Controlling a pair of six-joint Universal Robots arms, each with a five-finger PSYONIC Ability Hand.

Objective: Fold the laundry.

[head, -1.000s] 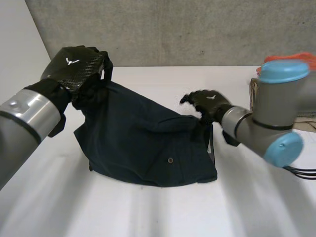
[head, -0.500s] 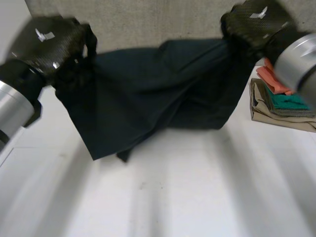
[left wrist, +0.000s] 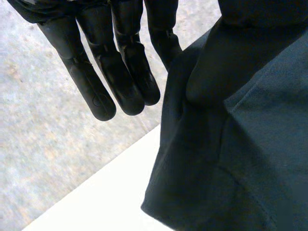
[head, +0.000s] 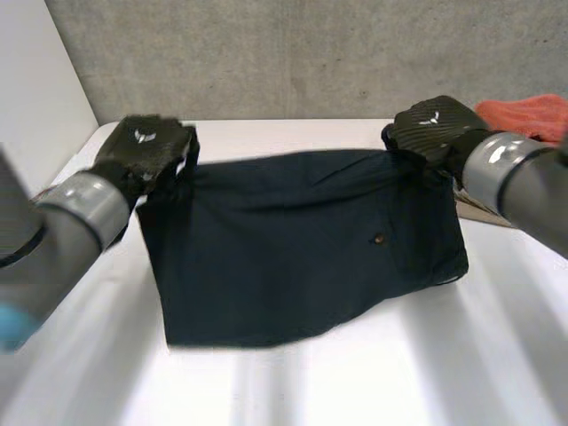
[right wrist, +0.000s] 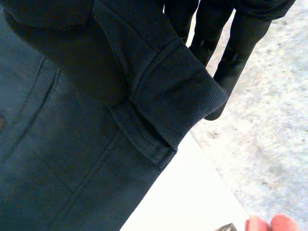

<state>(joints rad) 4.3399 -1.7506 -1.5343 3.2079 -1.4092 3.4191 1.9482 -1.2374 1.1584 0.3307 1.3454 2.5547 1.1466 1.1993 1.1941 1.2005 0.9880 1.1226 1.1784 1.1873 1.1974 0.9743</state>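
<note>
**Both hands pinching the far corners of the dark garment**

In the head view I am watching the dark garment [head: 302, 257] stretching wide between the two hands, its near part hanging above the white worktop [head: 355, 382]. The left hand [head: 146, 151] is holding the far left corner and the right hand [head: 435, 129] the far right corner. A small button [head: 379, 238] is showing on the cloth toward the right hand's side, and an orange cloth [head: 528, 114] is lying beyond the right arm.

The wrist views are giving me the grips that the head view is hiding. On the left, the fingers [left wrist: 120, 77] are running straight, one slipping behind the folded edge while the thumb is pressing on the front. On the right, the thumb is clamping a thick stitched band [right wrist: 178, 91] against the fingers [right wrist: 231, 38] behind it.
</note>
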